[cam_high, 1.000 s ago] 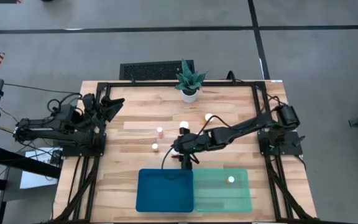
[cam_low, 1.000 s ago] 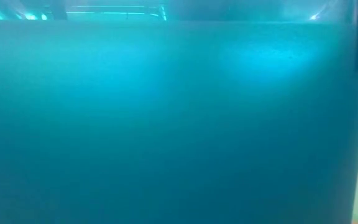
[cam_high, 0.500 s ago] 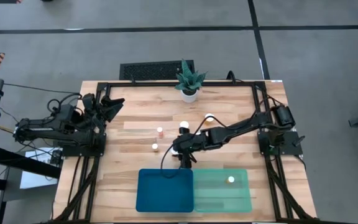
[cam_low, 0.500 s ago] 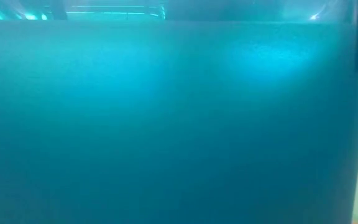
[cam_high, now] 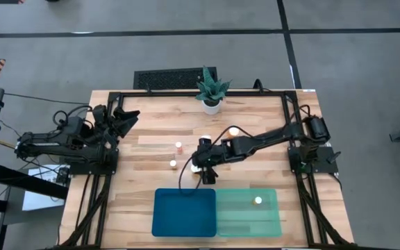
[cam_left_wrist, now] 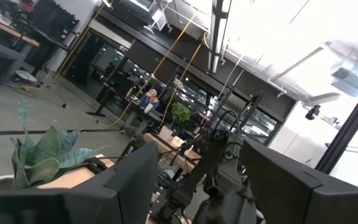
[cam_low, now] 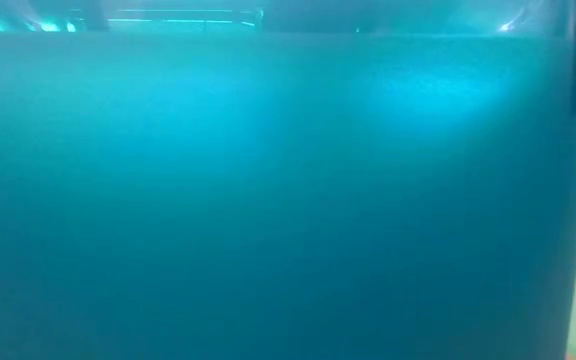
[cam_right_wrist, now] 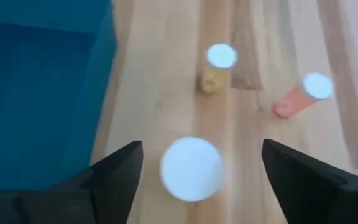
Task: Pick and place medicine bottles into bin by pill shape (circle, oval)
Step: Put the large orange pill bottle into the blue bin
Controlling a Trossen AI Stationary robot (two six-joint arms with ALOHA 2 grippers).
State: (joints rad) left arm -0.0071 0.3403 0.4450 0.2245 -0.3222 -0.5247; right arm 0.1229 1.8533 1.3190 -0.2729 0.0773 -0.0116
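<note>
My right gripper (cam_high: 199, 169) is open and points down over the middle of the table. Its two fingers stand on either side of an upright medicine bottle with a white cap (cam_right_wrist: 190, 168), not touching it. Two more bottles stand beyond it: a yellowish one (cam_right_wrist: 218, 67) (cam_high: 173, 164) and an orange one (cam_right_wrist: 303, 96) (cam_high: 178, 146). Another bottle (cam_high: 233, 130) stands behind the right arm. One bottle (cam_high: 258, 201) lies in the mint green tray (cam_high: 269, 222), next to the dark blue tray (cam_high: 172, 222). My left gripper (cam_left_wrist: 197, 186) is open and waits at the table's left edge (cam_high: 126, 115).
A white pot with a green plant (cam_high: 212, 89) stands at the far edge, with a black grille (cam_high: 173, 78) behind it. The blue tray's wall (cam_right_wrist: 42, 93) lies close beside my right gripper. The low view shows only a teal tray wall (cam_low: 268, 200).
My right gripper has moved a little toward the table's far edge, away from the trays. It has opened wider. The bottles have not moved.
</note>
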